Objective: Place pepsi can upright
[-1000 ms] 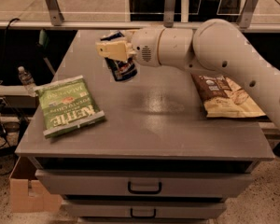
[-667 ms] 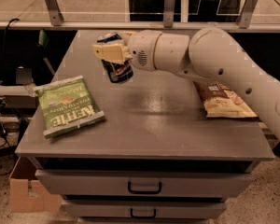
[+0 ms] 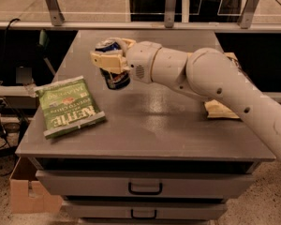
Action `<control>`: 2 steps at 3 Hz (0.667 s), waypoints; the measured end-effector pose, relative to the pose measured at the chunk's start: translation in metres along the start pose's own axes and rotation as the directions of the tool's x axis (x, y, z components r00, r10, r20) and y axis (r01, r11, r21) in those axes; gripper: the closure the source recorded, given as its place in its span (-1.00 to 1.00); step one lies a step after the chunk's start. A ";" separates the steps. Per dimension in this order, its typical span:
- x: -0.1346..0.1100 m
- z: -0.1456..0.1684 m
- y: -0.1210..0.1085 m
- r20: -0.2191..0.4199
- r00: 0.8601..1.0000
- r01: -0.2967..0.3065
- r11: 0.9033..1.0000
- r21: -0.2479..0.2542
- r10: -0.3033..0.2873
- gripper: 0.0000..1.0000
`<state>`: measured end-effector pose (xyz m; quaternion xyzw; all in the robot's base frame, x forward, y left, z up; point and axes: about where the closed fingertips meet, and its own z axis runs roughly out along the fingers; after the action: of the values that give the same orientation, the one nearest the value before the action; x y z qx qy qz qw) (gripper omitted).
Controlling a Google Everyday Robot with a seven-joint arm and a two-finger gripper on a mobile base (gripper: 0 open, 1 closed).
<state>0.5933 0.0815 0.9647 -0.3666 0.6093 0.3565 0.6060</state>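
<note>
Pincer (image 3: pixel 107 62) at upper centre-left of frame, clamped around the pepsi can (image 3: pixel 117 80). Can slightly tilted, top end up, low over the grey worktop (image 3: pixel 145 125); contact with the surface unclear. Green chip bag (image 3: pixel 70 107) flat at left, well apart; second bag (image 3: pixel 220 110) at right, partly behind the arm (image 3: pixel 215 78).

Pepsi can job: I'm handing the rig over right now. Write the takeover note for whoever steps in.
Pincer: shut on the pepsi can, over the left-centre of the table, beyond the green Kettle chip bag.
Can: gripped around its middle, top end up, leaning slightly; cannot tell whether its base touches the tabletop.
Done: can in the grasp, close to upright.
Left: stand it on its base, open the pincer, withdraw without knocking it.
A second bag lies at the right, partly behind the arm.
</note>
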 end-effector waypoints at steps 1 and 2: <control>0.011 -0.005 0.006 0.018 1.000 0.021 1.000 -0.001 -0.021 1.00; 0.025 -0.014 0.008 0.041 0.998 0.040 0.999 0.002 -0.040 1.00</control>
<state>0.5796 0.0730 0.9402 -0.3711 0.5895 0.3514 0.6255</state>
